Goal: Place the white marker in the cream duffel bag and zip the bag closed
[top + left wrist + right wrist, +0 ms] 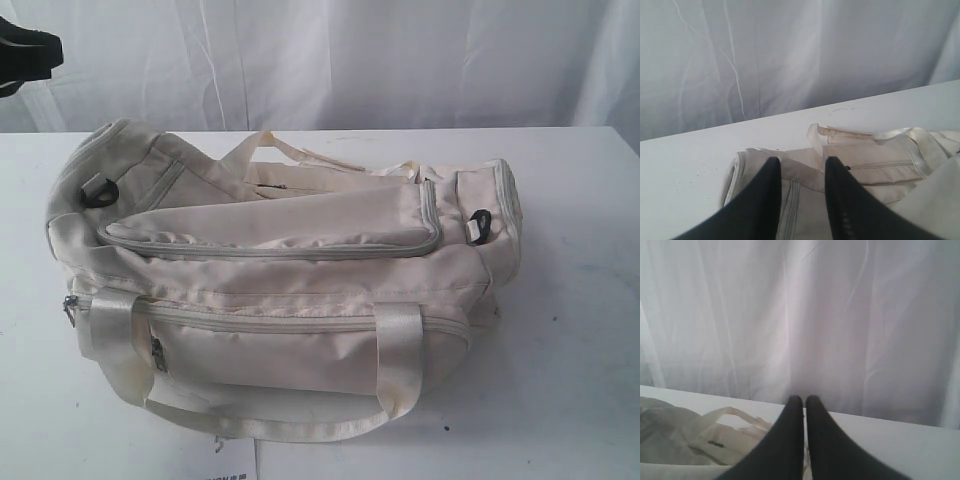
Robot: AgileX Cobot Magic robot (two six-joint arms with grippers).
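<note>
Left gripper (803, 161): jaws apart, nothing between; cream duffel bag (875, 175) below and beyond tips. Only exterior view shows whole bag, lying on white table (580, 380). Right gripper (803, 399): jaws pressed together, empty; white curtain (840, 315) ahead.

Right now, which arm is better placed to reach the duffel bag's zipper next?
Left, probably. The left tool is open and points at the cream duffel bag; the right tool is shut, with the bag barely in its camera's view.
</note>
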